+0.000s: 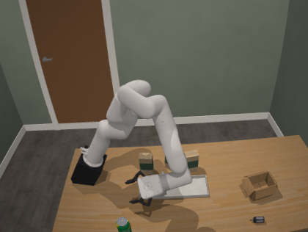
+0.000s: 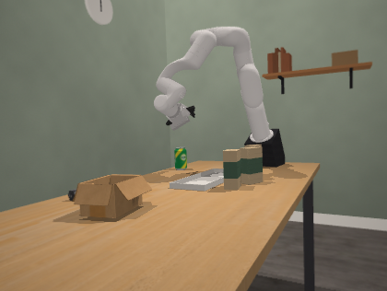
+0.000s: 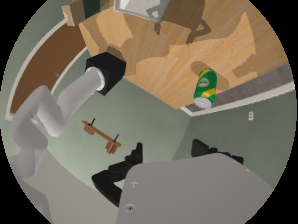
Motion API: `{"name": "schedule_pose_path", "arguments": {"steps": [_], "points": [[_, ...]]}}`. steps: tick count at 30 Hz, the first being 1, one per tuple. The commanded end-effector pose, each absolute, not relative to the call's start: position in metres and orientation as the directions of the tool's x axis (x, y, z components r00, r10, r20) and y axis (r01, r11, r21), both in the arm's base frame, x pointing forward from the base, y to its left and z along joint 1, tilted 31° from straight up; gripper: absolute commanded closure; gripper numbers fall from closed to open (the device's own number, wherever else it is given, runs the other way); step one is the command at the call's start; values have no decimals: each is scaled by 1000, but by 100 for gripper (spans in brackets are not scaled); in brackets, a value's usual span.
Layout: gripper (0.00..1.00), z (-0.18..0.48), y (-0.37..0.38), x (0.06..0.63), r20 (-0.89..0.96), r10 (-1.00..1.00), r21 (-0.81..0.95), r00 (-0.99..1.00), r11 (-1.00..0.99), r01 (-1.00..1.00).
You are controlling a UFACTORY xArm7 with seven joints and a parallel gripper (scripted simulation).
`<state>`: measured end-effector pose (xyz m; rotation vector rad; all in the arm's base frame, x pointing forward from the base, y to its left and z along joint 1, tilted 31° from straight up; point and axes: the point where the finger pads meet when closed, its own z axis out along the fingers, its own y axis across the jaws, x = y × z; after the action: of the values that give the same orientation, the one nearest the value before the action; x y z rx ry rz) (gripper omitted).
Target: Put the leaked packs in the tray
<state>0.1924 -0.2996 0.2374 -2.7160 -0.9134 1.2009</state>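
Observation:
Three tan-and-green coffee packs stand in a row behind the tray. In the top view I see the left pack [image 1: 145,161] and the right pack [image 1: 191,158]; the arm hides most of the middle one. In the exterior view the packs [image 2: 231,168] [image 2: 251,164] overlap. The shallow grey tray [image 1: 191,186] [image 2: 198,180] lies flat and looks empty where it shows. My gripper [image 1: 136,191] [image 2: 181,115] is open and empty. It hangs high in the air off the tray's left end, well above the table.
A green soda can [image 1: 123,225] [image 2: 181,157] [image 3: 208,88] stands near the front edge, left of the tray. An open cardboard box [image 1: 261,185] [image 2: 111,195] sits to the right. A small dark object [image 1: 258,219] lies near the front right. The arm's black base [image 1: 88,170] is at the back left.

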Motion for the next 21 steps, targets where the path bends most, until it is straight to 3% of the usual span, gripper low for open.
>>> {"name": "schedule_pose_path", "arguments": {"steps": [1, 21], "points": [[0, 255, -274, 209, -630, 623, -247, 464, -727, 641], [0, 285, -181, 239, -542, 837, -218, 77, -228, 949]]}}
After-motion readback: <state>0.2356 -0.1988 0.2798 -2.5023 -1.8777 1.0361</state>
